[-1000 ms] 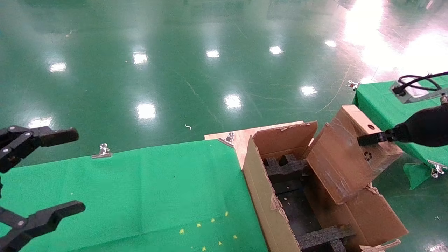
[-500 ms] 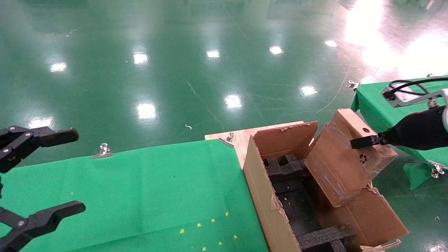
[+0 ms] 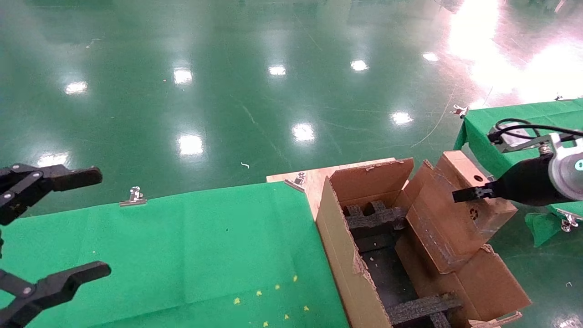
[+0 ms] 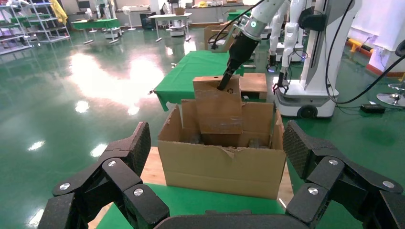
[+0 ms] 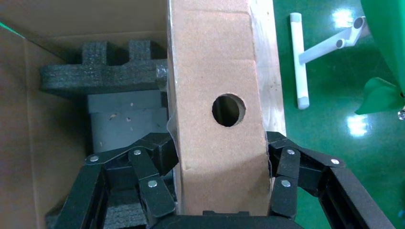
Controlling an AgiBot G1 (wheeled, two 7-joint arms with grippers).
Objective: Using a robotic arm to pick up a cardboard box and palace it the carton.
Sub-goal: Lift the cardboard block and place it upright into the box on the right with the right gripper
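While your right gripper (image 5: 220,167) pinches the cardboard box (image 3: 455,214) across its narrow sides, its long axis tilts down into the carton (image 3: 346,246) along the right wall, lower end inside. Your left gripper (image 3: 50,232), spread wide, is parked over the table's left edge.

The open top of the carton (image 3: 346,255) is partly blocked: the cardboard box (image 3: 448,218), clamped between the fingers of the right tool (image 5: 219,162), is tilted over the carton's right side and far flap. Black foam inserts (image 3: 371,216) fill the far end of the interior, and another foam bar (image 3: 421,307) crosses the near end; a bare floor strip is left between them. The near-left wall has a ragged edge. The green tabletop (image 3: 182,246) left of the carton is unobstructed; the left tool (image 3: 54,232) is held spread wide at its near-left edge.
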